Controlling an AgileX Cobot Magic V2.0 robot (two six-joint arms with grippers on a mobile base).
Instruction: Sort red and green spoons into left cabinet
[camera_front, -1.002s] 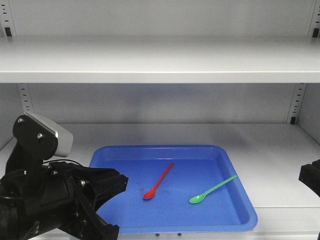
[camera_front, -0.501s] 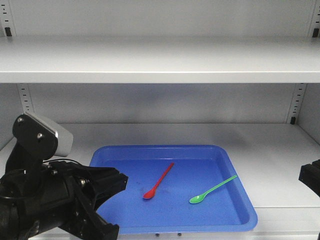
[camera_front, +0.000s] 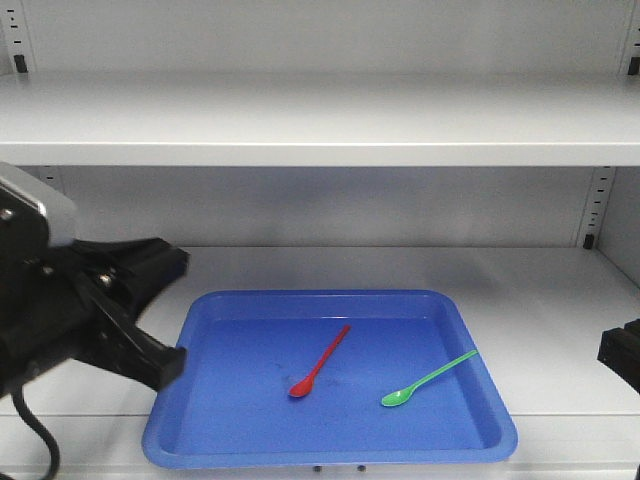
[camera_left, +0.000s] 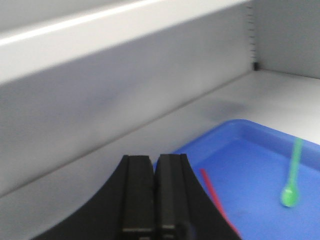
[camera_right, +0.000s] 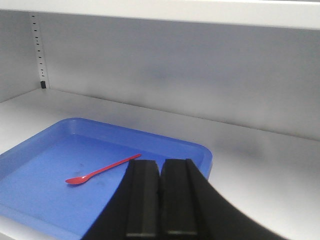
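The red spoon (camera_front: 320, 360) lies diagonally in the middle of the blue tray (camera_front: 240, 410), and the green spoon (camera_front: 430, 378) lies to its right, both flat and untouched. The tray rests on the lower shelf (camera_front: 560, 290) of the grey cabinet. In the left wrist view my left gripper (camera_left: 154, 160) is shut and empty, above the shelf left of the tray, with the red spoon (camera_left: 215, 195) and green spoon (camera_left: 292, 175) ahead to its right. My right gripper (camera_right: 160, 162) is shut and empty at the tray's right side. It hides the green spoon; the red spoon (camera_right: 102, 171) shows.
An upper shelf (camera_front: 320, 125) spans the cabinet overhead. Slotted rails (camera_front: 595, 205) run up the back corners. My left arm's black body (camera_front: 60, 320) fills the lower left of the front view, and part of the right arm (camera_front: 622, 358) shows at the right edge.
My left arm has risen and drawn back to the left, uncovering the tray's front left corner. The spoons, the tray and the right arm have stayed put.
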